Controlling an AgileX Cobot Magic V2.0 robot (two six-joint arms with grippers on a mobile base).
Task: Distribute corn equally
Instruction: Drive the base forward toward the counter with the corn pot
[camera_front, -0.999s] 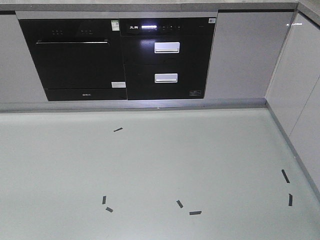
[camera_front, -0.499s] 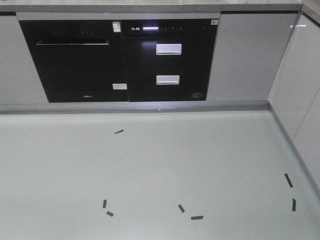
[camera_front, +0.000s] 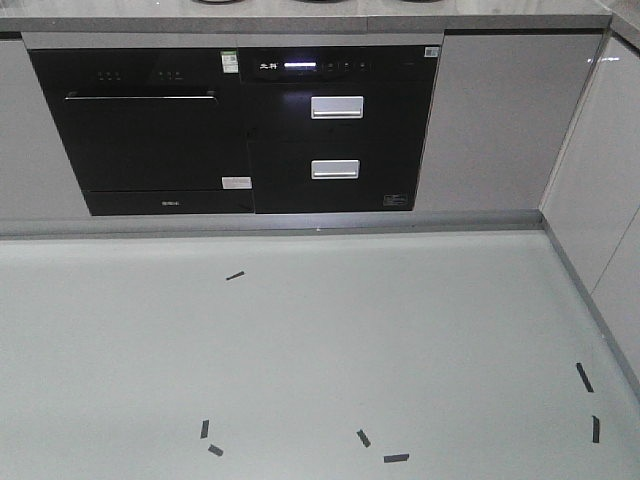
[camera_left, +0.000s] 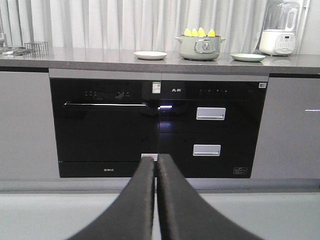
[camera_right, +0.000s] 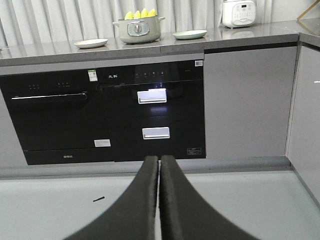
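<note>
- Your left end effector (camera_left: 155, 161) is closed right down: its two dark fingers press together with nothing between them, pointing at the black built-in appliances (camera_left: 155, 127).
- Your right end effector (camera_right: 159, 159) looks the same, with its fingers touching and holding nothing.
- The corn (camera_left: 199, 32) stands in the grey-green pot (camera_left: 199, 48) on the counter (camera_left: 75, 58). Only the yellow tips show above the rim.
- A white plate (camera_left: 150, 55) lies to the left of the pot and a pale green plate (camera_left: 248, 57) to its right. Both are near the pot but not touching it.
- Short black tape marks (camera_front: 235, 275) are scattered on the floor (camera_front: 400, 330) in front of you.
</note>
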